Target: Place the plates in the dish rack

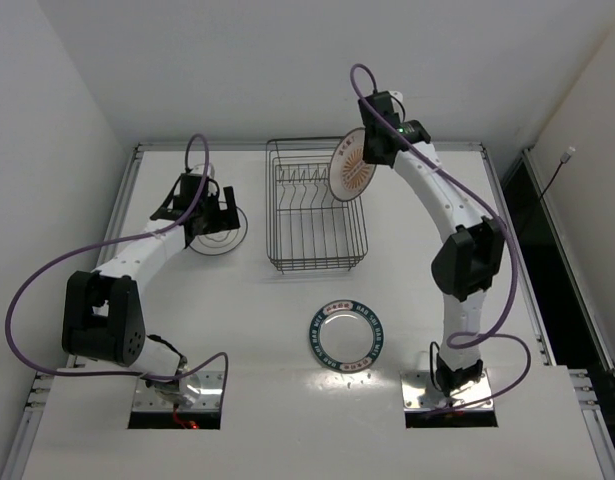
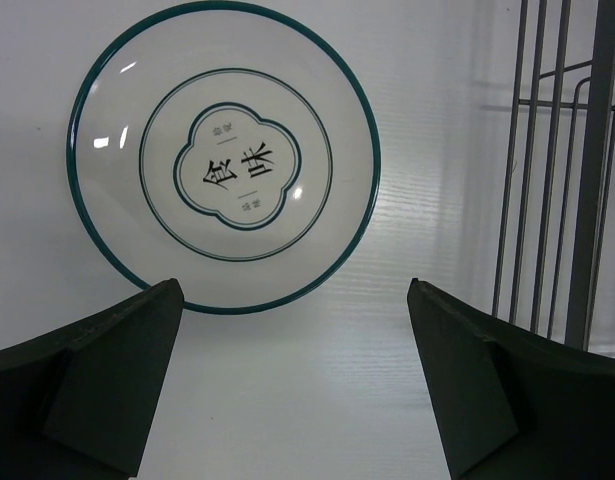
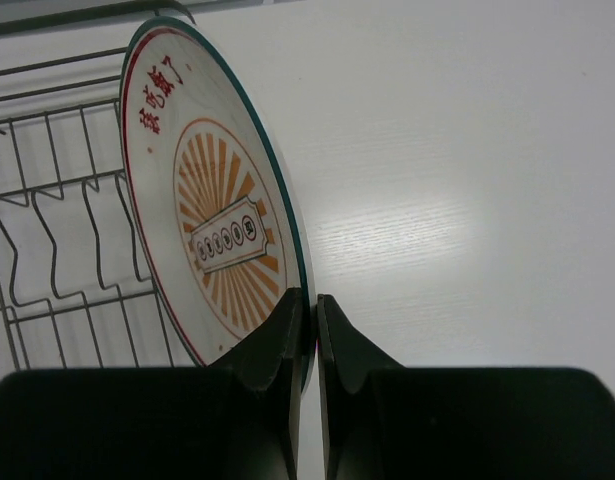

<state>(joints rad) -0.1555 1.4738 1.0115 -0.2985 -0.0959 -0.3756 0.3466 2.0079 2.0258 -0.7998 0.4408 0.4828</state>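
Observation:
My right gripper [image 1: 369, 148] is shut on the rim of the white plate with the orange centre [image 1: 350, 171] and holds it on edge above the right side of the dark wire dish rack [image 1: 316, 207]. In the right wrist view the plate [image 3: 212, 200] stands upright between my fingers [image 3: 287, 330], with the rack [image 3: 57, 250] to its left. My left gripper [image 1: 212, 208] is open above the near edge of the white plate with thin dark rings [image 1: 225, 236], which lies flat left of the rack; that plate [image 2: 227, 155] is in the upper left of the left wrist view. The dark-blue-rimmed plate [image 1: 346, 334] lies flat in front of the rack.
The rack's wire side [image 2: 562, 170] stands at the right of the left wrist view. The table has raised edges at back and sides [image 1: 137, 150]. The arm bases sit at the near edge [image 1: 177, 385].

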